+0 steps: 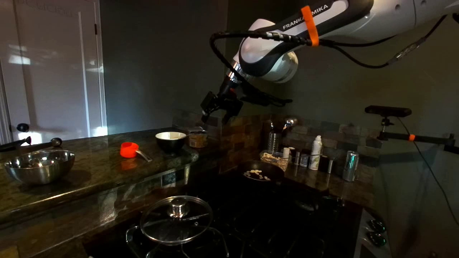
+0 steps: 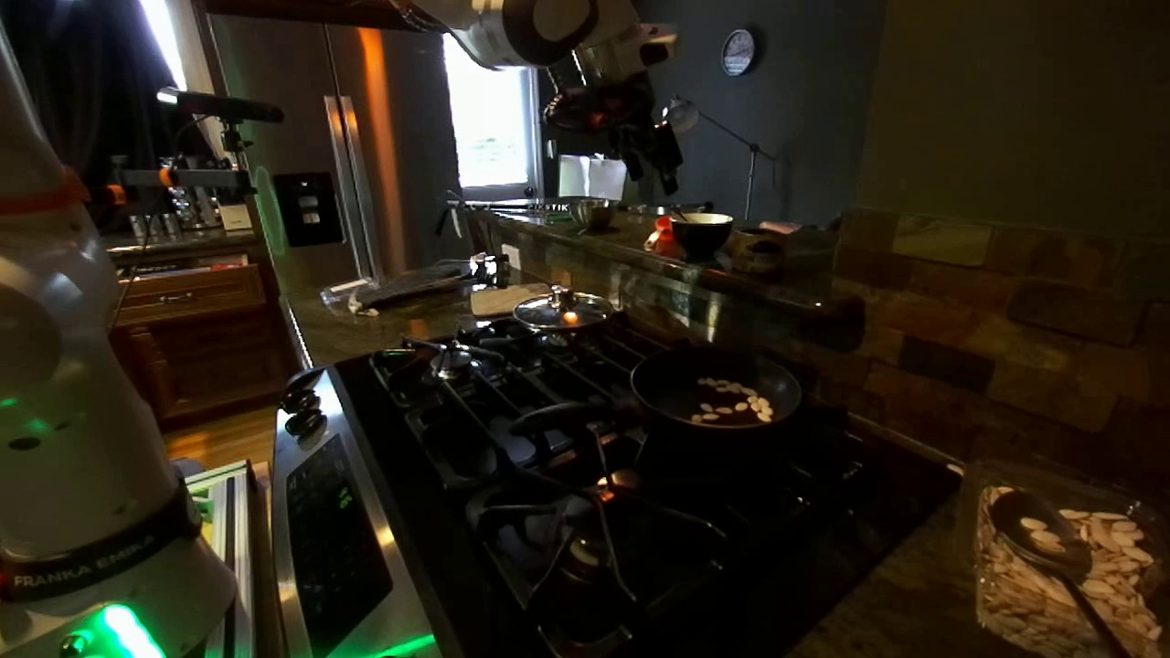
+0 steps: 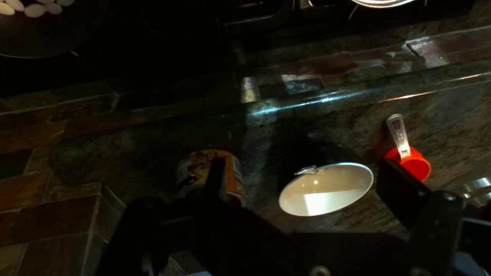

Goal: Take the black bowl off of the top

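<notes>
Quite wide, the empty pincer (image 1: 215,119).

In an exterior view, your white-and-black jointed arm (image 1: 337,18) extends from two o'clock, its black two-fingered gripper (image 1: 215,119) angled toward seven o'clock, fingers (image 3: 401,191) well apart.

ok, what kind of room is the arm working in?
A kitchen, most likely a home one. In an exterior view there's a stove with burner grates, a frying pan sitting on it, and a tall two-door refrigerator beyond.
</notes>
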Motion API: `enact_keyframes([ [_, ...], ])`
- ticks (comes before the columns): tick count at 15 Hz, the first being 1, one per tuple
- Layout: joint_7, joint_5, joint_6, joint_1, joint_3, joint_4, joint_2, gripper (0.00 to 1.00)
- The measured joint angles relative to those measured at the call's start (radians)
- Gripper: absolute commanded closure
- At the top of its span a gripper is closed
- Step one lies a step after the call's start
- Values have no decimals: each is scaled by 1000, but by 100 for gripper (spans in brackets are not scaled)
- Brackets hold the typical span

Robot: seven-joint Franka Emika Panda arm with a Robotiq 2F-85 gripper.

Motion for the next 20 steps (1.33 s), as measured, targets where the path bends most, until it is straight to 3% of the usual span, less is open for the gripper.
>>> enact_keyframes([
  [2, 4, 2, 0, 0, 1, 10, 10, 0],
  [7, 227, -8, 1, -20, -7, 66, 51, 0],
  [14, 480, 56, -105, -13, -11, 379, 276, 0],
  [20, 524, 56, -106, 3, -11, 460, 345, 0],
])
